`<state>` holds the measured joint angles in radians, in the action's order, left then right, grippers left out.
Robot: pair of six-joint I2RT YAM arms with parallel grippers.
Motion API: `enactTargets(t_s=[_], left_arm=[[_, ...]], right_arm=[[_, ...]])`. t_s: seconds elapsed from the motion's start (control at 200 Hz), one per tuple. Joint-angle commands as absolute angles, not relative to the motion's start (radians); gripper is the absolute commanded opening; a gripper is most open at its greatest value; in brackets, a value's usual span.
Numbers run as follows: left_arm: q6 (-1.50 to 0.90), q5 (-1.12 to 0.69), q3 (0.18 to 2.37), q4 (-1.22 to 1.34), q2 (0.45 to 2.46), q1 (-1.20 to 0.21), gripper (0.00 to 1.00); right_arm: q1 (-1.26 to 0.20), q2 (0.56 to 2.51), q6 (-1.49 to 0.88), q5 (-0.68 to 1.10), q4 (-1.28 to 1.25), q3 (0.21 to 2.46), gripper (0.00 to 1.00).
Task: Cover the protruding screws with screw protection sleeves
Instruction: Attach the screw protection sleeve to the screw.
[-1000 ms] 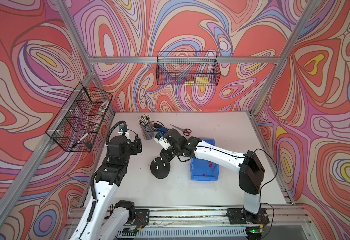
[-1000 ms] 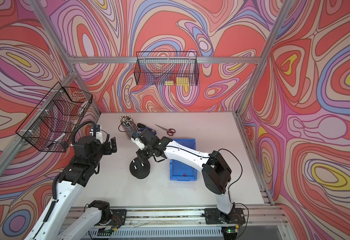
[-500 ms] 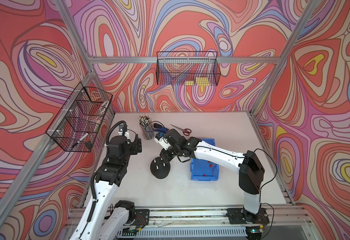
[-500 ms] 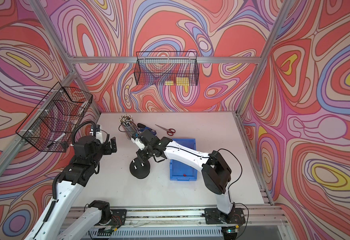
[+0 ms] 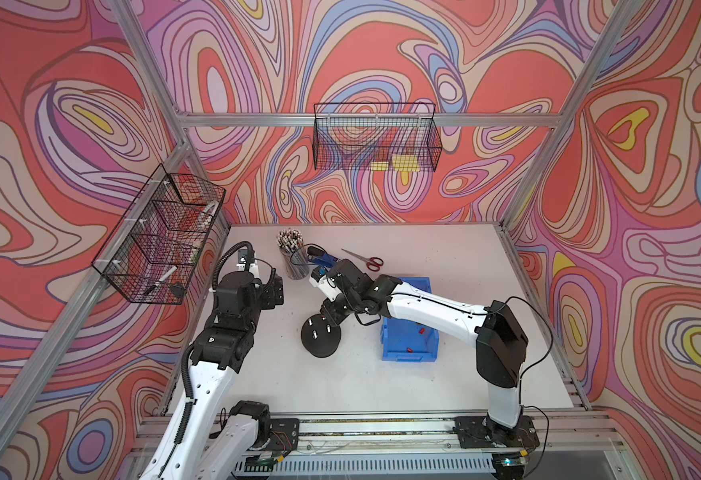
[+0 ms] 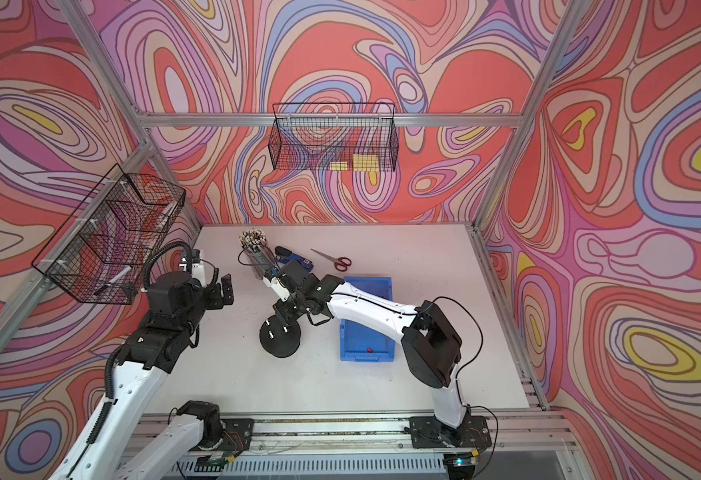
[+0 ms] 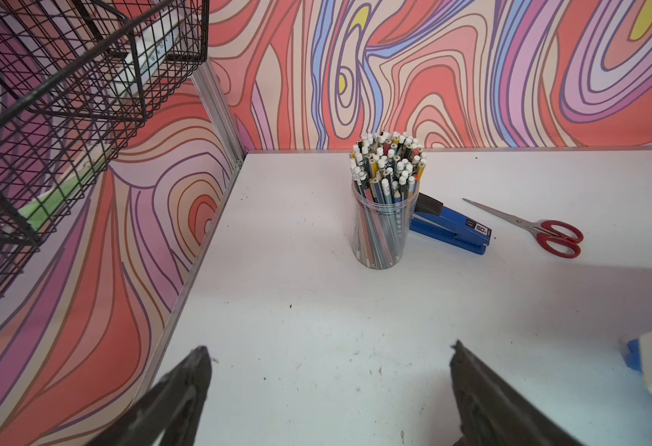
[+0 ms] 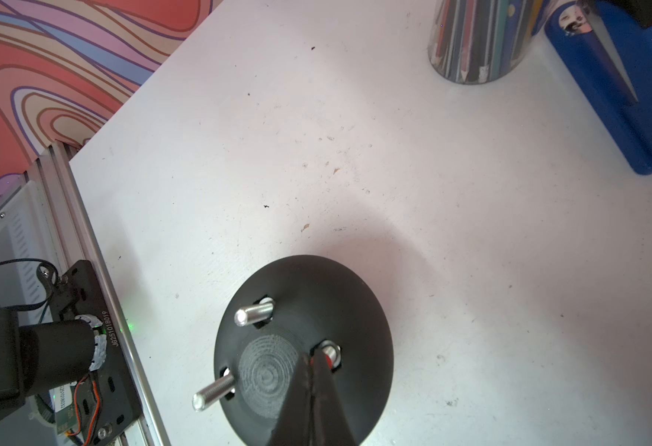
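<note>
A black round base [image 8: 349, 309] stands mid-table, seen in both top views [image 5: 320, 338] [image 6: 280, 338]. Three bare protruding screws [image 8: 254, 312] [image 8: 214, 392] stand up from it. My right gripper [image 8: 312, 357] is over the base, its fingers pressed together at a fourth screw [image 8: 331, 350]. A red screw protection sleeve [image 8: 327, 362] peeks out at the fingertips, against that screw. More red sleeves [image 5: 421, 331] lie in the blue bin [image 5: 407, 357]. My left gripper [image 7: 328, 349] hangs open over bare table, to the left of the base [image 5: 276, 291].
A clear jar of pencils [image 7: 384, 216], a blue stapler [image 7: 451, 228] and red-handled scissors [image 7: 540, 231] sit toward the back of the table. One wire basket [image 5: 157, 245] hangs on the left wall and another [image 5: 375, 141] on the back wall.
</note>
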<state>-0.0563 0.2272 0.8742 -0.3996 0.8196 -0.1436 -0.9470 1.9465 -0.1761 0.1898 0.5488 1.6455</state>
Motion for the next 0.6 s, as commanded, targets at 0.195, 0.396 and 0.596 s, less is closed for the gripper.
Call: enactTargets(t_s=[0.195,0.396,0.596], left_arm=[[-0.084,0.049,0.893,-0.370,0.836,-0.138,0.97],[-0.118,-0.238,0.982,-0.371,0.901,-0.142,0.92],[-0.141,-0.301,1.072,-0.347,0.991,-0.236,0.91]], right_arm=[[-0.953,1.842,-0.188,0.034,0.641,1.736,0.22],[-0.952,1.651,-0.288,-0.223,0.858,1.580,0.22],[-0.950,1.593,-0.463,-0.352,1.083,1.475,0.22]])
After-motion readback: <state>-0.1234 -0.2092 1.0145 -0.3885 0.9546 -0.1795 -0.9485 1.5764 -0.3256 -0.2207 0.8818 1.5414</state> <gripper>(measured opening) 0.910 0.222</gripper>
